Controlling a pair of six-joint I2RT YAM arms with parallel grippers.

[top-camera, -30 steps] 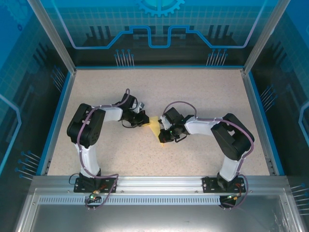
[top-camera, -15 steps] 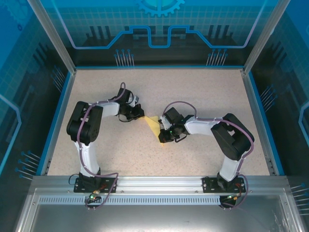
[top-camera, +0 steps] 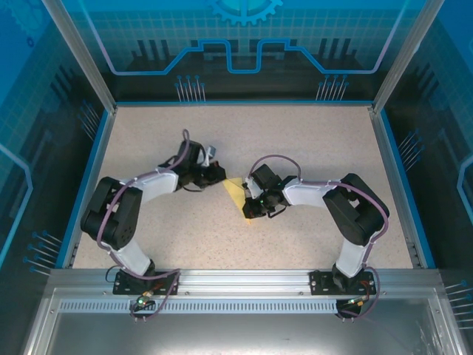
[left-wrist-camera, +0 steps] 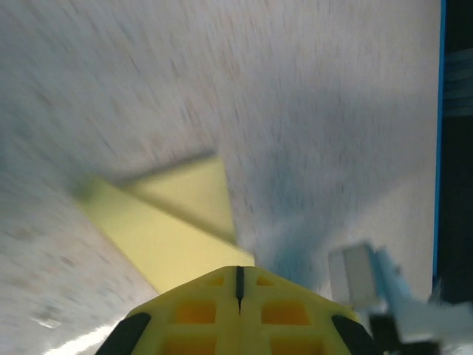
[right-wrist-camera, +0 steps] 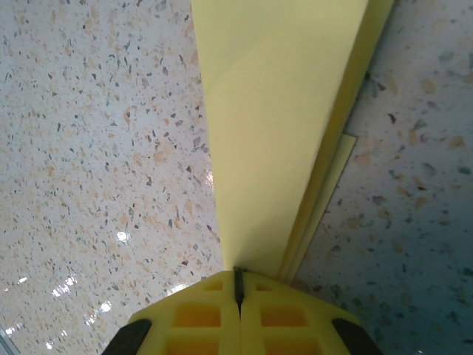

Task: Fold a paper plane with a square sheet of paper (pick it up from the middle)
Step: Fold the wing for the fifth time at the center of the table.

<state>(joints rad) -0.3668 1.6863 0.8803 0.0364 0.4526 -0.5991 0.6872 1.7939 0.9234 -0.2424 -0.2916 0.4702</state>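
Just below the centre of the overhead frame, the right gripper (top-camera: 249,211) sits with its fingers together, tips planted on the lower end of the paper (top-camera: 236,194); whether any layer is nipped between them I cannot tell. From those tips the paper runs up the right wrist frame as a long pale-yellow wedge, with stacked layers showing along its right edge, and it lies on the speckled table (top-camera: 310,148). No square outline shows, so several folds look done and the dart shape is forming. At the wedge's upper tip, mid-frame, the left gripper (top-camera: 219,176) is likewise closed, nothing seen between its tips, raised above the paper's level. Left, by my reckoning: pressing the creases and spreading the wings.
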